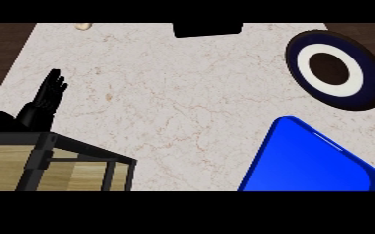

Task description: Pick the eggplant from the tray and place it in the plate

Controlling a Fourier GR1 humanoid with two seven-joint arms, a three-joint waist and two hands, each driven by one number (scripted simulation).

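While the left robot hand [50,91] rests upright, fingers straight, at the bench's [183,94] left edge, the plate [331,69] lies far right; blue tray [307,163] near corner; eggplant unseen.

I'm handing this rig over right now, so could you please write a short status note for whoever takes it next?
Left hand: open, fingers up, resting at the view's left. Right hand: not in view.
Blue tray: lower right, with no eggplant showing on its visible part.
Plate: upper right, nothing on it.
Done: nothing that shows.
Left: find the eggplant, pick it up, set it in the plate.
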